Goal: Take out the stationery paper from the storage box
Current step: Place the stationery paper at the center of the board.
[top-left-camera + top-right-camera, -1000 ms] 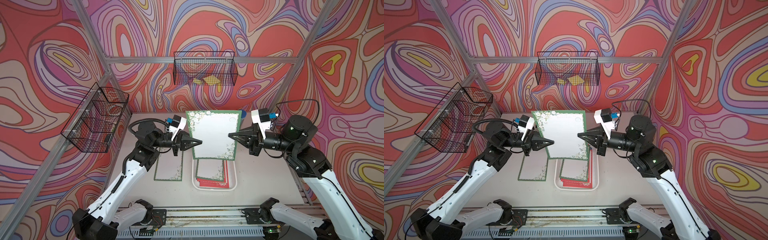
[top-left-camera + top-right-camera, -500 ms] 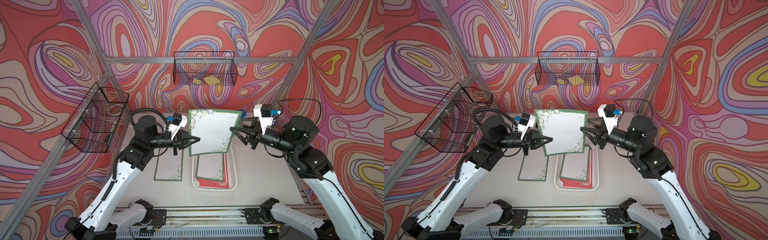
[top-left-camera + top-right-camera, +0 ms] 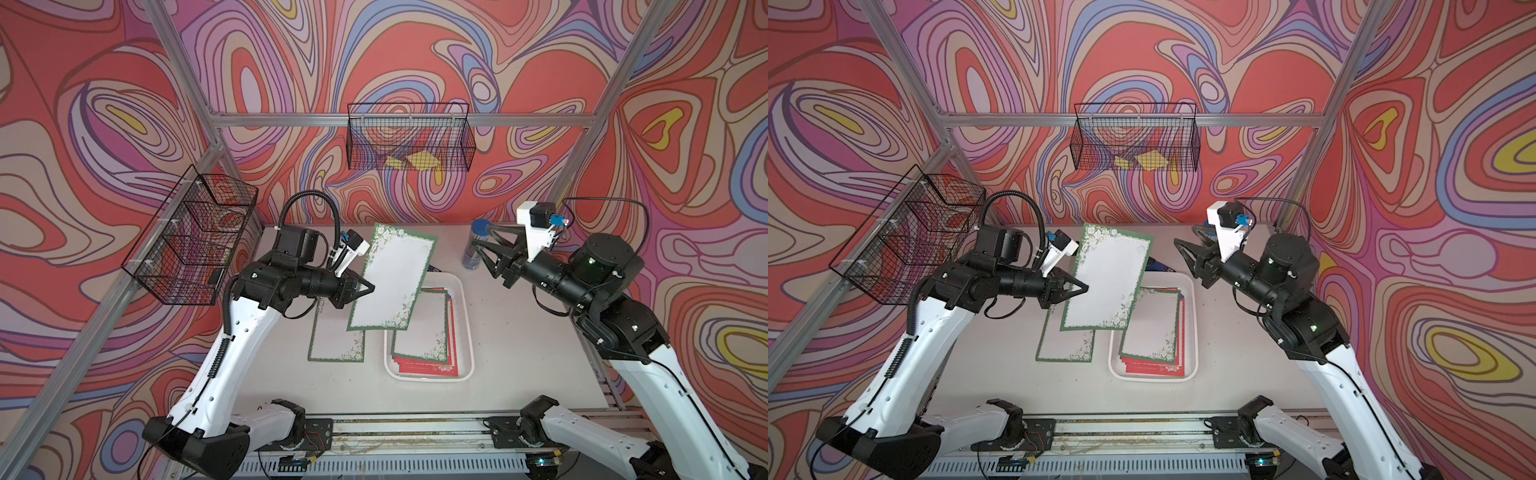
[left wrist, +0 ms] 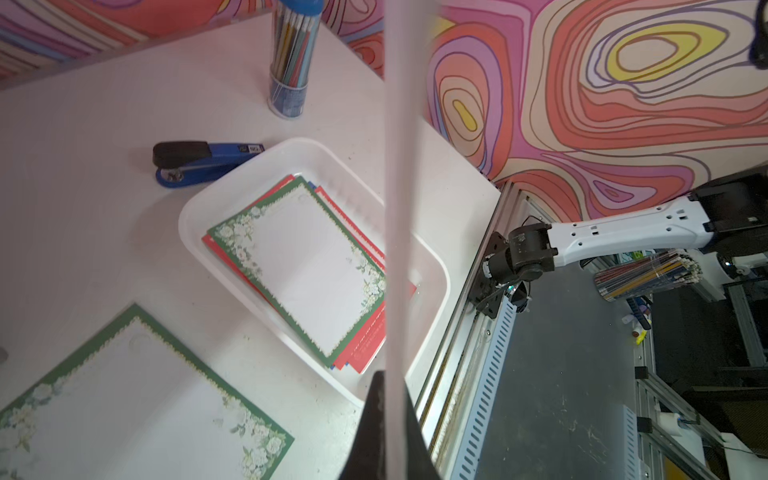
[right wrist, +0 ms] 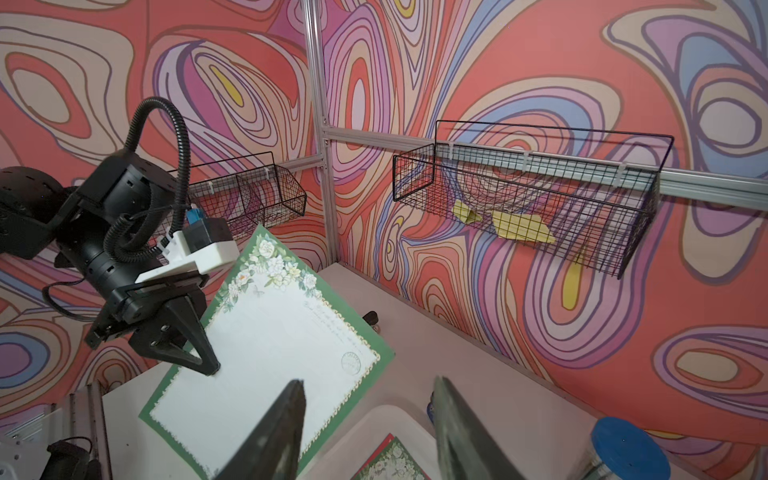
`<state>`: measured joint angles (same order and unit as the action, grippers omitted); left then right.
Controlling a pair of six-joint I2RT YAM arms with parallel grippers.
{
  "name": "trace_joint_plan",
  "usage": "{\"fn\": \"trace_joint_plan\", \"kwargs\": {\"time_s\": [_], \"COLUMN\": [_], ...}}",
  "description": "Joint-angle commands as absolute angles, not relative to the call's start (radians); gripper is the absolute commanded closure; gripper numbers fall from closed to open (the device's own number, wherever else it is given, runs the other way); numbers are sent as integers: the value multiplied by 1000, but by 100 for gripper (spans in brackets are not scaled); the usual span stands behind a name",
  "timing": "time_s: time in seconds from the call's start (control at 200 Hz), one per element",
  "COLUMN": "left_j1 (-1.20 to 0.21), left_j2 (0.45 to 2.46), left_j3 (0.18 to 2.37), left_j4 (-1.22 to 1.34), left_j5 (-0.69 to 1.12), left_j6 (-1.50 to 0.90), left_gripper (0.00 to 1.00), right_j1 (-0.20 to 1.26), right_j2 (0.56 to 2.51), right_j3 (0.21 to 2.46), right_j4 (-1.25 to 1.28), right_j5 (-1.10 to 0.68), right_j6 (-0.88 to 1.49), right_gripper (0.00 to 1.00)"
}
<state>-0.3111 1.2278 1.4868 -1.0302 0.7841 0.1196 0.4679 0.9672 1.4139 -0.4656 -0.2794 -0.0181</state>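
A green-bordered sheet of stationery paper (image 3: 392, 278) (image 3: 1108, 282) hangs tilted in the air above the table. My left gripper (image 3: 371, 286) (image 3: 1086, 287) is shut on its left edge. In the left wrist view that sheet (image 4: 397, 208) shows edge-on between the shut fingers of the left gripper (image 4: 388, 378). The white storage box (image 3: 465, 299) (image 4: 446, 282) holds a stack of green and red sheets (image 3: 424, 328) (image 4: 307, 270). Another green sheet (image 3: 336, 345) (image 4: 124, 395) lies flat on the table left of the box. My right gripper (image 3: 482, 239) (image 5: 369, 382) is open and empty, right of the held sheet (image 5: 274, 353).
A blue stapler (image 4: 199, 162) lies behind the box. A blue-lidded pencil tube (image 4: 293, 58) (image 3: 471, 257) stands at the back right, close to my right gripper. Black wire baskets hang on the back wall (image 3: 409, 141), holding yellow notes, and on the left wall (image 3: 191, 245).
My right gripper let go of the sheet's right edge, opened and drew back to the right. The left gripper carried the sheet leftward, and it now hangs tilted.
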Motion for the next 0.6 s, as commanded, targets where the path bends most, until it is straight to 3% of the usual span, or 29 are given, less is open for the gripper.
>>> {"fn": "trace_joint_plan", "kwargs": {"time_s": [0.0, 0.275, 0.596], "left_j1": [-273, -211, -135], "left_j2": [1223, 1268, 1341], "left_j3": [1450, 1373, 1283], "left_j4": [-1142, -1132, -1087], "left_j5": [753, 683, 732], "left_j6": [129, 142, 194], "left_gripper": [100, 100, 100], "right_j1": [469, 469, 469], "right_j2": [973, 986, 1005], "right_j3": [1403, 1410, 1423], "right_j4": [-485, -513, -560], "right_j5": [-234, -213, -193], "right_j6": [-32, -34, -46], "right_gripper": [47, 47, 47]}}
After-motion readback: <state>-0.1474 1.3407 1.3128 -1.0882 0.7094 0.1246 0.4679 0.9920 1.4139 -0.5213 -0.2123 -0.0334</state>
